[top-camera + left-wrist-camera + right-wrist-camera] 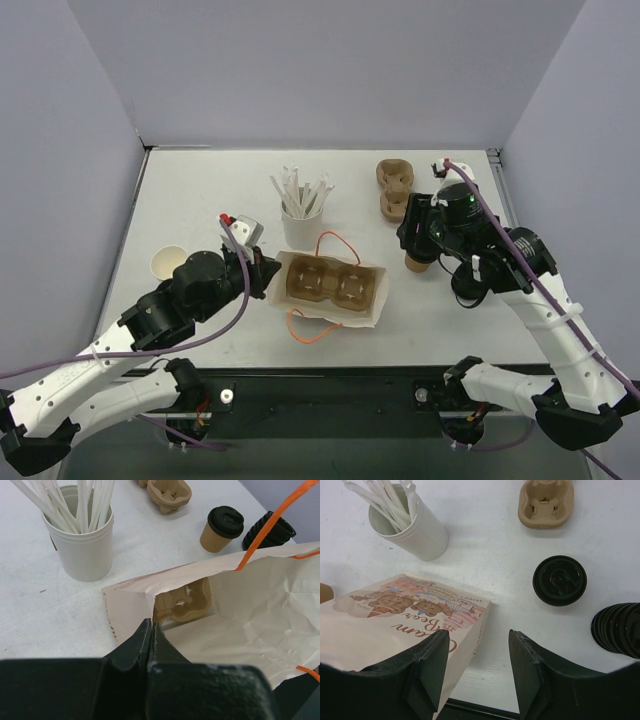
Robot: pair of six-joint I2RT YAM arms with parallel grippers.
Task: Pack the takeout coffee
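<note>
The takeout coffee point(560, 580), a small kraft cup with a black lid, stands on the table right of the paper bag; it also shows in the left wrist view point(222, 529) and, partly hidden, in the top view point(415, 263). The white paper bag point(372, 300) lies open-topped in the middle with a pulp cup carrier point(330, 285) inside. My left gripper point(151, 630) is shut on the bag's left rim point(270, 276). My right gripper point(480, 640) is open and empty, hovering above the table between the bag and the coffee point(420, 245).
A white cup of straws point(301, 222) stands behind the bag. Stacked pulp carriers point(395, 186) sit at the back right. A stack of black lids point(619, 629) is right of the coffee. Lidless paper cups point(166, 263) are at the left. The bag has orange handles point(312, 330).
</note>
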